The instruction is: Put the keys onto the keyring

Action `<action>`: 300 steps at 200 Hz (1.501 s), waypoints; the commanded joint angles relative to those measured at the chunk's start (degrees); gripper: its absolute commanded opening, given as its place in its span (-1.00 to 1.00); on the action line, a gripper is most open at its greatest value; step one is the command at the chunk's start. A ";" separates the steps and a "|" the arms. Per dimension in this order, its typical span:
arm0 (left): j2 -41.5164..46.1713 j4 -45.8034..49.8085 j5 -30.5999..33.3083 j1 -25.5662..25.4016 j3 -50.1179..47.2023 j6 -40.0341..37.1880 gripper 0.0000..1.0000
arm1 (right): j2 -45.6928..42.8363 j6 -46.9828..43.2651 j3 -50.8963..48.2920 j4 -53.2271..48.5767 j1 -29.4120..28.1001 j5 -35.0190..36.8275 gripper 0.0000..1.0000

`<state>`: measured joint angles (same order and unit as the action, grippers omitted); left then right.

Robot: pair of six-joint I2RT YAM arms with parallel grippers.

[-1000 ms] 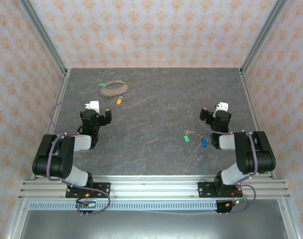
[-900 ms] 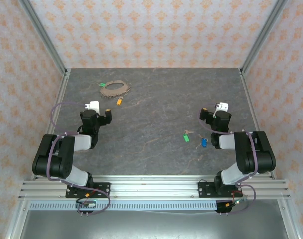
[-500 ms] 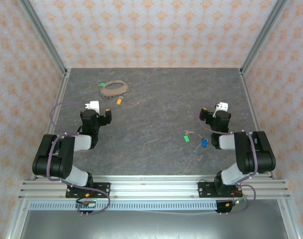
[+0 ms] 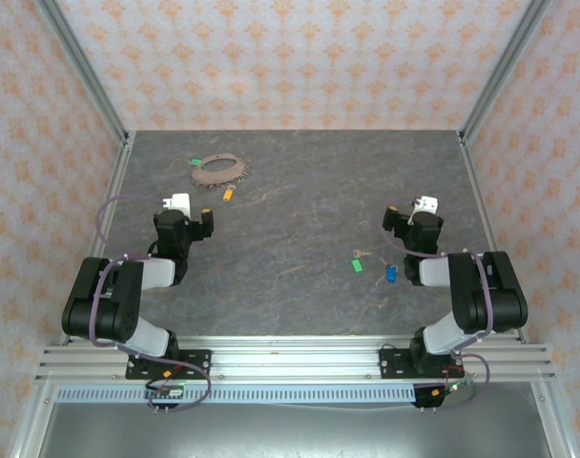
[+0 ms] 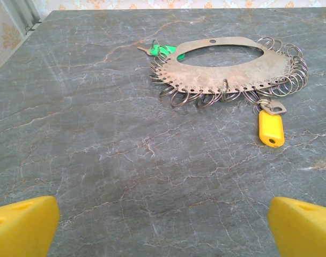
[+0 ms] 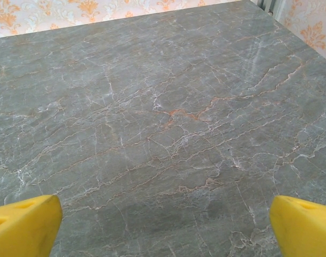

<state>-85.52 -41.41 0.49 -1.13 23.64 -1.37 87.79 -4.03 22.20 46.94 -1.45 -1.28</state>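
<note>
Left wrist: I see the left gripper [image 5: 163, 227] spread wide, empty. Beyond lies the keyring [image 5: 227, 69], a yellow-tagged key [image 5: 271, 128] touching its near fringe. Top external adds a green-tagged key [image 4: 358, 264] and a blue-tagged key [image 4: 390, 273] near the right gripper [image 4: 410, 216], equally wide, empty.

Robot lab test cell, not a home: grey marble-look table [image 4: 300, 200] boxed by alu frame posts [image 4: 88, 76] w/ orange-patterned wall panels [image 4: 290, 57] on 3 sides; alu rail [image 4: 290, 361] at table's near edge carries left arm [image 4: 118, 296] & right arm [image 4: 471, 291].

L hand [image 5: 163, 225], R hand [image 6: 163, 225] open (arms folded)
</note>
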 commanded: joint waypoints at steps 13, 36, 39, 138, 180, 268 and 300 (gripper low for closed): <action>0.02 -0.36 1.43 -0.63 1.16 0.40 1.00 | -1.38 -0.48 -1.71 3.50 -1.25 2.85 0.99; 1.83 1.58 3.22 -0.63 1.50 1.18 1.00 | -3.55 -1.54 -3.41 5.33 -2.47 4.40 0.99; 2.30 1.93 3.53 -0.63 1.50 1.39 1.00 | -4.28 -1.67 -3.62 5.21 -2.70 4.68 0.99; 15.87 44.35 7.31 -0.19 18.30 21.60 1.00 | -38.58 22.54 3.68 -44.57 -2.86 -5.64 0.99; 13.20 38.90 -0.14 -0.12 17.84 27.71 1.00 | -33.73 26.68 8.32 -50.32 -2.85 -11.63 0.99; -17.42 50.34 -16.56 -0.21 49.31 28.48 0.94 | -25.68 45.62 5.61 -36.20 -2.59 -18.72 0.99; -30.89 58.76 -19.52 -0.38 66.97 28.11 0.89 | -24.16 47.09 4.44 -32.14 -2.83 -22.49 0.95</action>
<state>-109.25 8.97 -15.05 -1.13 80.51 26.15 62.61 39.81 27.07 9.15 -4.36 -20.88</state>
